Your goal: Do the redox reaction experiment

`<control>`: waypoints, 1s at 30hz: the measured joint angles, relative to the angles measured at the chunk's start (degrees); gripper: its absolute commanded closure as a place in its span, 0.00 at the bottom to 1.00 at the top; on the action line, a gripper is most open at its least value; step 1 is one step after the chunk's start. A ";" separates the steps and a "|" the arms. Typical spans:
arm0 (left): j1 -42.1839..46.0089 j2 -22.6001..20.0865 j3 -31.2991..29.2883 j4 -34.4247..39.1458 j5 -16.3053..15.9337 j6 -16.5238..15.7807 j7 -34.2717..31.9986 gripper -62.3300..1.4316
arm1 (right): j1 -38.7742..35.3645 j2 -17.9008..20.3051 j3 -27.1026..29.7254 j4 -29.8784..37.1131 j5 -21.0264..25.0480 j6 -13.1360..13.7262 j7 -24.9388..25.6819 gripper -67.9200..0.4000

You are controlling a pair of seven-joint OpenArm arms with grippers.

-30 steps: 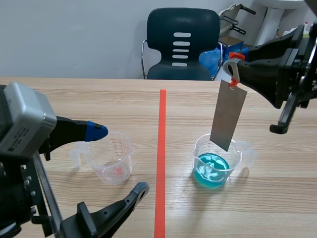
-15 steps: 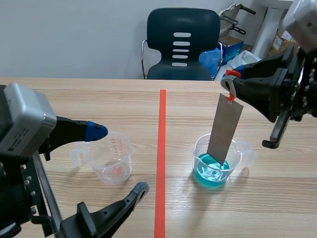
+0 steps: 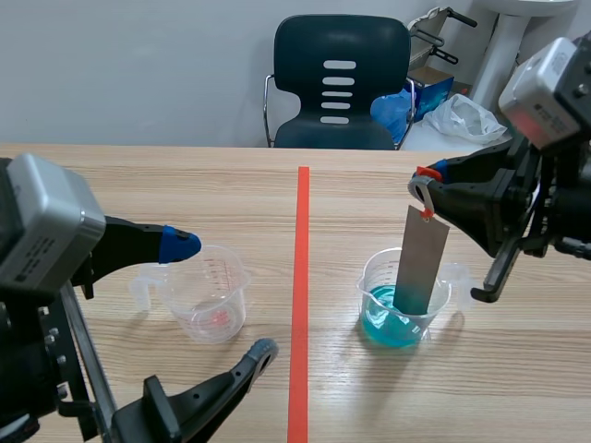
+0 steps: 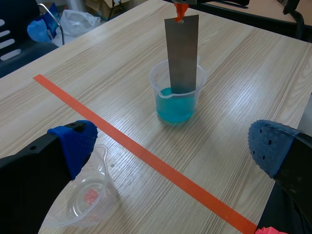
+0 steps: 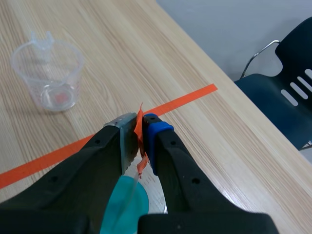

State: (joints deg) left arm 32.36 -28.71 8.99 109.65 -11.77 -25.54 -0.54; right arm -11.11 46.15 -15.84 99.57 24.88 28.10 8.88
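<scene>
A: Item 1, the plate?
B: Metal strip (image 3: 420, 260): flat, thin, rect., dull grey, smooth. Orange tag (image 3: 427, 175) fixed at top end. Hangs nearly upright, slight tilt.
A: Location?
B: Lower end inside beaker (image 3: 404, 305), at the blue liquid (image 4: 175, 105); how deep, can't tell. Upper part stands well above the rim.
A: Beaker spec?
B: Clear plastic, round, tapered, w/ spout and side handle. Liquid is bright turquoise and fills the lower part only. Stands R of tape line (image 3: 301, 277).
A: Item 2?
B: Measuring cup (image 3: 208, 293): clear plastic, same shape, printed scale on the wall, reddish spot on the base. L of tape line, well apart from beaker.
A: Grippers?
B: R gripper (image 5: 139, 127): thick black fingers, one grey pad, one blue, clamped on the orange tag; strip hangs below it over the beaker. L gripper (image 4: 170, 146): fingers wide apart, blue dotted pads, holding nothing; cup near one finger.
A: Surface, room?
B: Table (image 3: 138, 175): light wood-grain top, long straight grain, low sheen. Behind it: dark chair (image 3: 340, 78), moulded seat, slotted back, metal frame. Plain pale wall (image 3: 129, 65). White plastic bag (image 3: 466, 115) and blue bag (image 3: 392, 111) beside the chair.
</scene>
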 measured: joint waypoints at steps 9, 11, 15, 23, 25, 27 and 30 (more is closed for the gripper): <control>0.00 0.00 0.00 0.00 0.00 0.00 0.00 0.00 | 3.15 -6.88 -1.18 -6.16 -2.58 4.33 -1.03 0.98; 0.00 0.00 0.00 0.00 0.00 0.00 0.00 0.00 | 3.93 -8.39 -1.16 -7.15 -2.95 4.79 -1.01 0.98; 0.00 0.00 0.00 0.00 0.00 0.00 0.00 0.00 | 4.59 -10.14 -1.16 -7.91 -4.37 5.20 -0.85 0.98; 0.00 0.00 0.00 0.00 0.00 0.00 0.00 0.00 | 4.57 -10.29 -1.14 -7.89 -2.34 10.78 -1.11 0.98; 0.00 0.00 0.00 0.00 0.00 0.00 0.00 0.00 | 4.55 -10.29 -1.14 -7.89 -2.36 10.99 -1.14 0.98; 0.00 0.00 0.00 0.00 0.00 0.00 0.00 0.00 | 4.55 -10.27 -1.14 -7.89 -2.36 10.93 -1.16 0.98; 0.00 0.00 0.00 0.00 0.00 0.00 0.00 0.00 | 4.55 -10.27 -1.14 -7.89 -2.36 10.95 -1.25 0.98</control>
State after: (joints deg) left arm 32.36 -28.71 8.99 109.65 -11.77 -25.54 -0.54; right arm -6.57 35.88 -16.97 91.68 22.52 39.05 7.64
